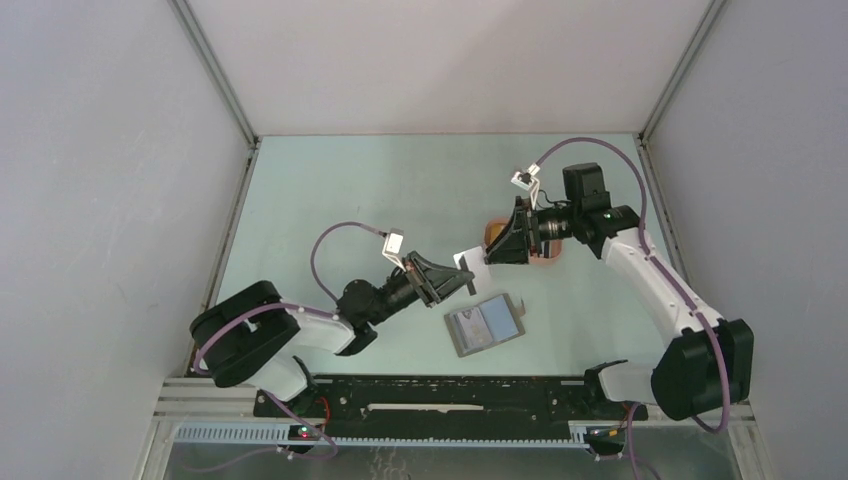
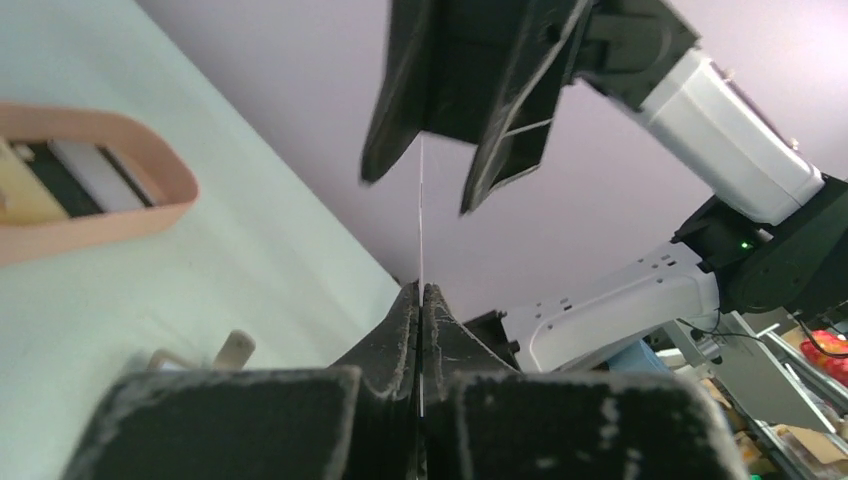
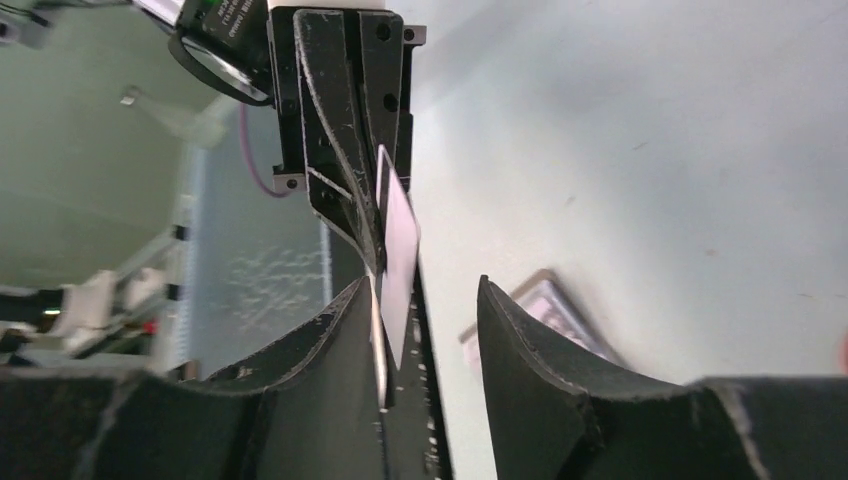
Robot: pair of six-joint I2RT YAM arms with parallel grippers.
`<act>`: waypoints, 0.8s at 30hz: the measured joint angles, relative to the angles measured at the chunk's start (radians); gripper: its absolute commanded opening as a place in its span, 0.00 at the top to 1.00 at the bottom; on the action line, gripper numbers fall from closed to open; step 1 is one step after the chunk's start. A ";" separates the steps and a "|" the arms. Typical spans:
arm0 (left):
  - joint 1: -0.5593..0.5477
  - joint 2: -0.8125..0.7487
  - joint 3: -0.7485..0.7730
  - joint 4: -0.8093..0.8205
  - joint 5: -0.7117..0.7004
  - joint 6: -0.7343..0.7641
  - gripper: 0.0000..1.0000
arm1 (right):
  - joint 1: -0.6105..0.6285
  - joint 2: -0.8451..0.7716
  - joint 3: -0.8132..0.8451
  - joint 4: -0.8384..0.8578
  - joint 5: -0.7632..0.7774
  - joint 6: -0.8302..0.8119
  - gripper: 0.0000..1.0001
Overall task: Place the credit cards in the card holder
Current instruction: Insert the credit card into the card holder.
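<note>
The left gripper [image 2: 421,292] has its black fingers squeezed tight on one end of a thin pale plastic card [image 3: 398,255], holding it up in the air between the two arms. The right gripper [image 3: 422,285] has its fingers apart, one on each side of the card's other end. This looks like a pass from arm to arm, maybe to get a better hold for sliding the card in. The flat grey card holder [image 1: 485,325] lies open on the pale green table [image 1: 350,190] close by, ready for it. A yellow card [image 2: 20,195] and a dark striped card [image 2: 85,175] wait in the peach oval tray [image 2: 150,165].
</note>
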 measured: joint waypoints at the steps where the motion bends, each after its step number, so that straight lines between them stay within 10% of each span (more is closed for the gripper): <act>1: 0.004 -0.004 -0.018 0.000 0.007 -0.005 1.00 | -0.005 -0.019 0.012 -0.035 0.035 -0.053 0.47; 24: -0.013 -0.055 -0.113 -0.425 0.112 -0.257 1.00 | 0.134 -0.206 -0.294 -0.407 0.405 -1.022 0.44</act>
